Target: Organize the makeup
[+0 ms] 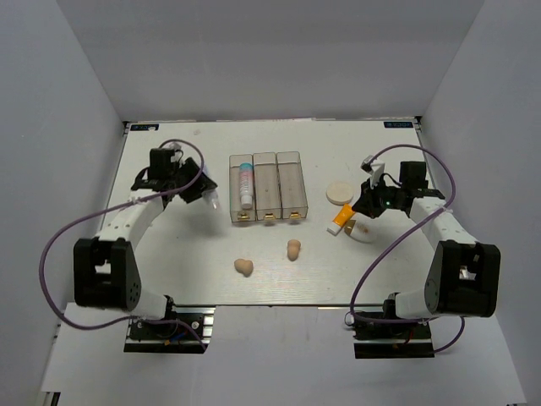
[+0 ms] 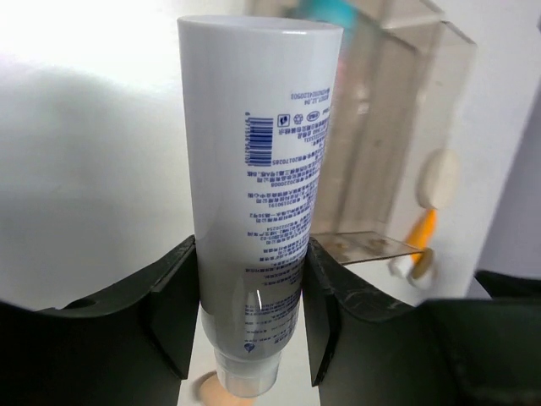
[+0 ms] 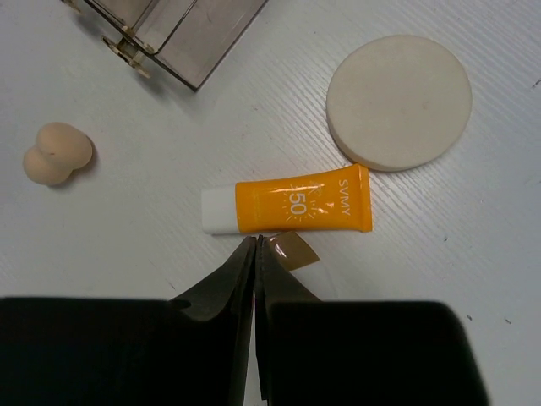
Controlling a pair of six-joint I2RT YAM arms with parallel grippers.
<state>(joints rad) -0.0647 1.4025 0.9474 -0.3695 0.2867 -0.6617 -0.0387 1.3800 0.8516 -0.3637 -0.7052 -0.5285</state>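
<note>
My left gripper [image 1: 201,191] [image 2: 250,309] is shut on a white tube with blue print [image 2: 258,169], held above the table left of the clear box [image 1: 265,188]. A white tube with a pink-blue label [image 1: 245,184] lies in the box's left compartment. My right gripper [image 1: 365,208] [image 3: 256,244] is shut and empty, its tips just beside the orange-white tube [image 3: 292,209] [image 1: 342,218]. The round cream puff [image 3: 399,101] [image 1: 340,193] lies beyond it. A white oval pad [image 1: 366,232] lies partly under the right gripper. Two beige sponges [image 1: 244,267] [image 1: 293,249] lie in front of the box.
The box's middle and right compartments look empty. One sponge [image 3: 56,152] and the box corner [image 3: 182,42] show in the right wrist view. A brown tape flap [image 3: 296,251] sticks out at the right fingertip. White walls enclose the table.
</note>
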